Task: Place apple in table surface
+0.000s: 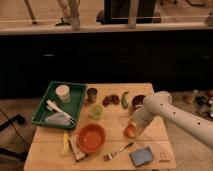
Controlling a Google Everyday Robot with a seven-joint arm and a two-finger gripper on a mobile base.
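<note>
One table surface (155, 134) carries the objects we work with. Left of the apple (130, 131) lies the orange bowl (91, 138), with the green tray (42, 106) beyond it. We see the gripper (133, 127) at the apple, its grip unclear.

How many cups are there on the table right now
3: a white cup in the green tray, a metal cup beside the tray, and a green cup just in front of it. The end effector sits at the apple; the arm may hide more.
</note>
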